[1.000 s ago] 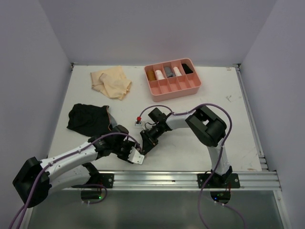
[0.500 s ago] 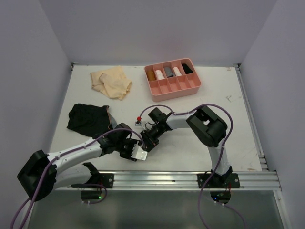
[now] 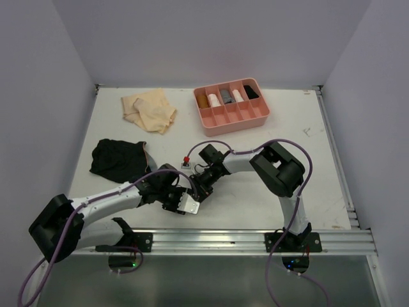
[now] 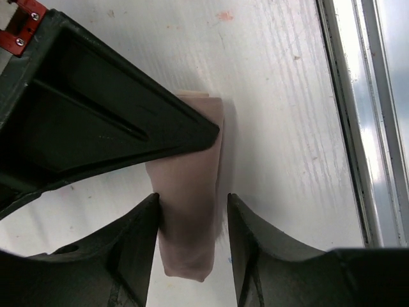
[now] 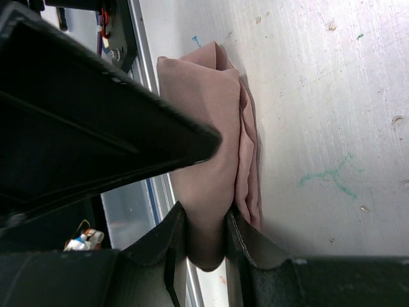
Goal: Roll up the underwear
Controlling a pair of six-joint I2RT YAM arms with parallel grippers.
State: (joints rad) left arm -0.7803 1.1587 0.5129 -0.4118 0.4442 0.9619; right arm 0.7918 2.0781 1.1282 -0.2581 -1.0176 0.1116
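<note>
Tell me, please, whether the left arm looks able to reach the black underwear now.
Probably yes. The black underwear lies uncovered on the table just beyond the left arm, nothing between. The left gripper would first have to leave the pink roll it straddles.

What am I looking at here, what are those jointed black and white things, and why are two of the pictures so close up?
These are two robot arms bolted at the near edge of a white table. The wide picture comes from a fixed camera above and behind them, so the left arm is on the left and the right arm on the right. The two close-ups come from cameras on the wrists, each looking past its own black fingers. On the table lie a black garment, a pale tan garment and a pink divided tray holding small items. Between the arms lies a rolled pink garment. The right gripper pinches it. The left gripper has a finger on each side of it, but I cannot tell whether it squeezes.
</note>
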